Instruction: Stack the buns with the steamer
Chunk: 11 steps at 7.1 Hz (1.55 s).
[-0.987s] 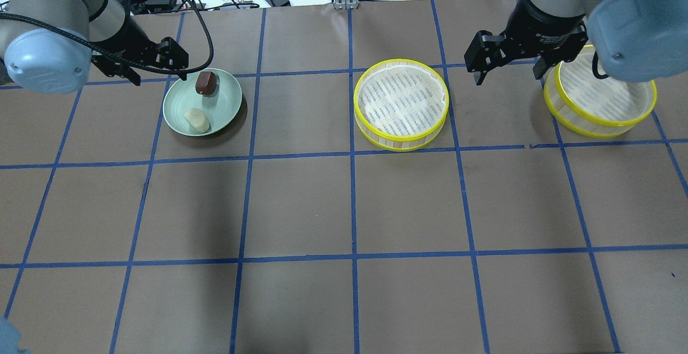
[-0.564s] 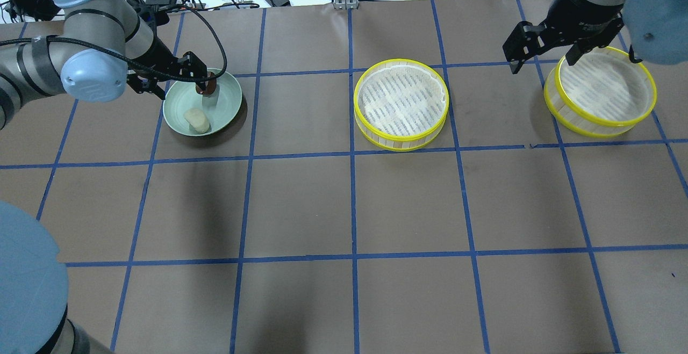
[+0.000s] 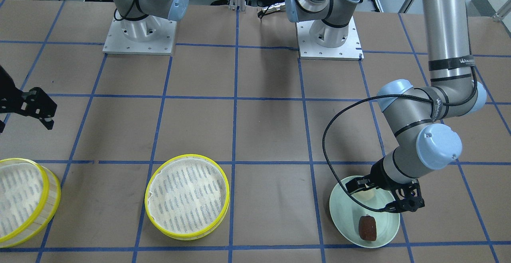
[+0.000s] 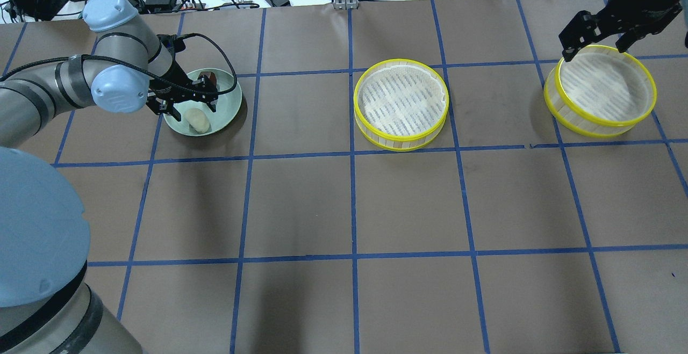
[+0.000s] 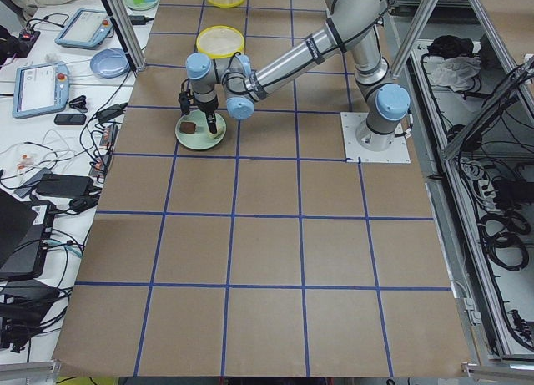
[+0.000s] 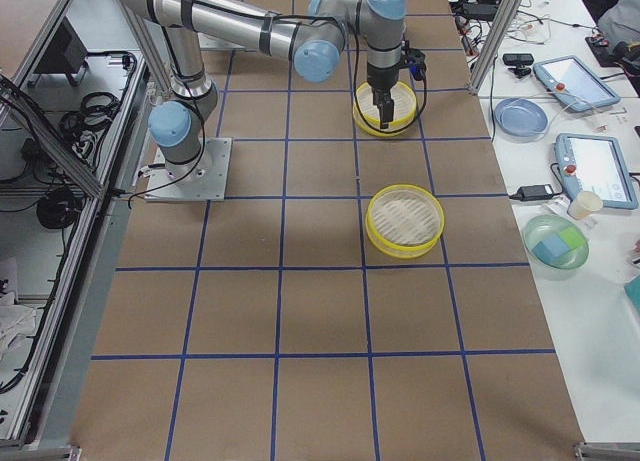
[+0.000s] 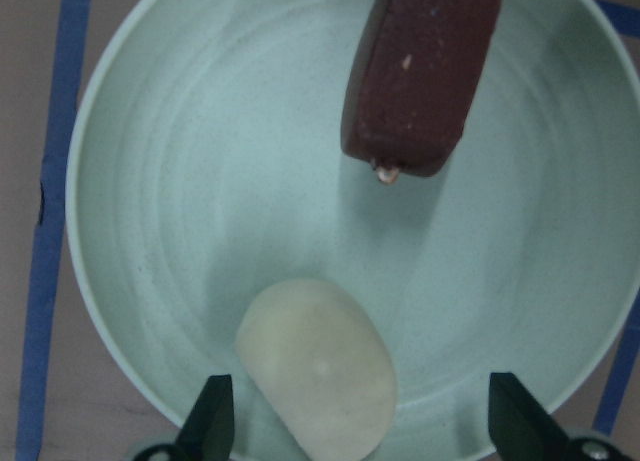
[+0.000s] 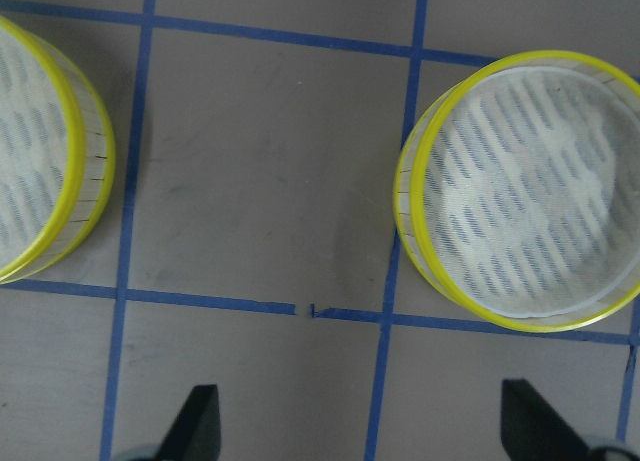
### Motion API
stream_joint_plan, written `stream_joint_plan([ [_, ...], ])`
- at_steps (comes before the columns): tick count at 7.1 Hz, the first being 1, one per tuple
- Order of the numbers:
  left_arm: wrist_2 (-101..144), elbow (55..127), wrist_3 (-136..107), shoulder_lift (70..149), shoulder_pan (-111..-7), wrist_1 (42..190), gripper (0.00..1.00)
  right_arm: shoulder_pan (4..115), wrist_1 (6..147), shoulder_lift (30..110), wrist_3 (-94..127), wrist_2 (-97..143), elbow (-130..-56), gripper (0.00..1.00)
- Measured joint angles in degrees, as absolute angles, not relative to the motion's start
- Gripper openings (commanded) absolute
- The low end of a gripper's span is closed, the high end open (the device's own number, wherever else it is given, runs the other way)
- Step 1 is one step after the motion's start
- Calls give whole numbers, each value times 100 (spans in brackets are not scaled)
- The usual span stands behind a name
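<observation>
Now L gripper [image 7: 365,426] has dropped from beside the pale green round plate [image 7: 150,181] to right over it. Jaws spread, tips either side of cream-white rounded bun [image 7: 318,366], no grip yet. Dark reddish-brown oblong bun [image 7: 420,76] lies apart on same plate, untouched. R gripper [image 8: 362,426], spread & empty, has backed off toward far yellow-rimmed bamboo steamer tray [image 4: 599,93]. Centre yellow-rimmed steamer tray [image 4: 400,101] holds no bun. Judged: 1st pick about to happen, nothing stacked yet.

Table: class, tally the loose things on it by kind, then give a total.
Buns: 2, the cream-white bun and the reddish-brown bun
Steamer baskets: 2, the middle basket and the right-end basket
Green plate: 1
Total: 5
</observation>
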State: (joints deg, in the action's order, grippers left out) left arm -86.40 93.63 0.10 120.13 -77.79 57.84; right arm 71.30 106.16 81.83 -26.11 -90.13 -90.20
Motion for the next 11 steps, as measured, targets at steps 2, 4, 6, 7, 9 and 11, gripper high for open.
stream_joint_plan([
  [2,-8667,9350,14,12088,-7778,5801,0,6707,10920,7949,-3217,-8945,-8981,100],
  [4,-8753,9338,-11,12098,-7776,5942,0,6311,11114,7730,-3804,-8778,-8975,100],
  [6,-8705,9236,-180,11979,-7780,6031,0,5919,11389,7455,-4426,-8624,-8960,100],
  [7,-8588,9098,-449,11860,-7807,6104,0,5763,11523,7259,-4709,-8506,-8867,100],
  [9,-8045,8818,-1325,11625,-8036,6209,0,5592,11612,6748,-5072,-8427,-8476,100],
  [11,-7630,8674,-2253,11543,-8550,5943,0,5447,11717,6367,-5123,-8351,-8355,99],
])
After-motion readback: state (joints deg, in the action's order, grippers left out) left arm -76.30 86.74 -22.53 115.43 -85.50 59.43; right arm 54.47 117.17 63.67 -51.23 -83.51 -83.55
